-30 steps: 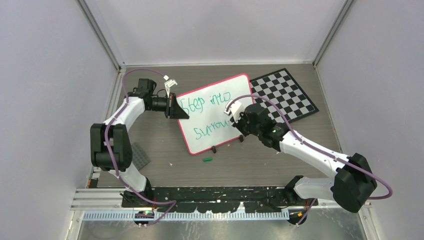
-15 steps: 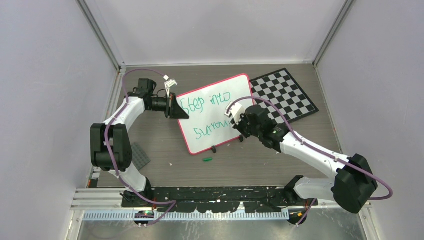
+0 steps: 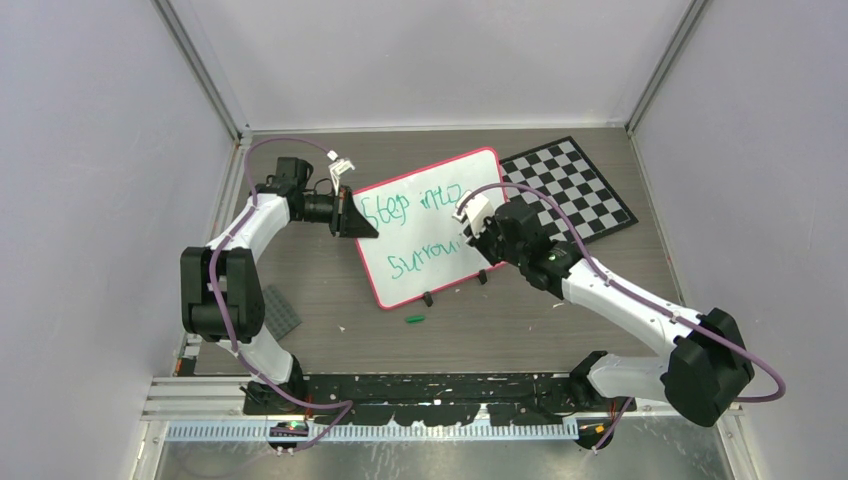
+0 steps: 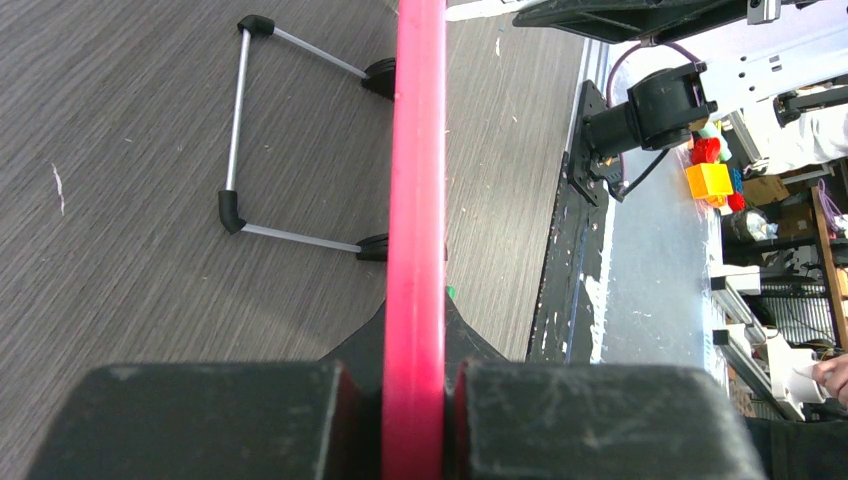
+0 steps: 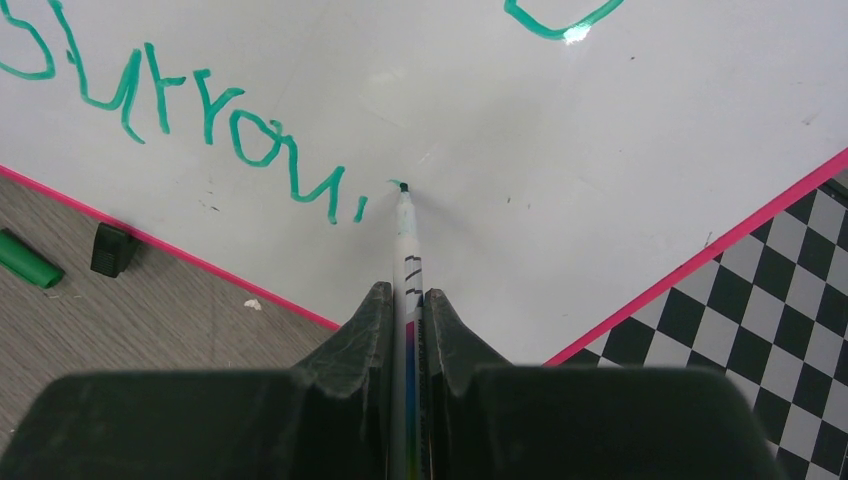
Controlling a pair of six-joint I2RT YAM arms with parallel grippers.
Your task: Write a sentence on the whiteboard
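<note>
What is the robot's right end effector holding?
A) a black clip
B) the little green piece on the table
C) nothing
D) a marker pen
D: the right end effector is shut on a marker pen, whose tip meets the whiteboard just past the green writing.

Overhead view looking down, wrist views close, sharing whiteboard

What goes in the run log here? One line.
left claw: shut on whiteboard rim | right claw: shut on marker | tip: on whiteboard | sentence: at "surrou"
</note>
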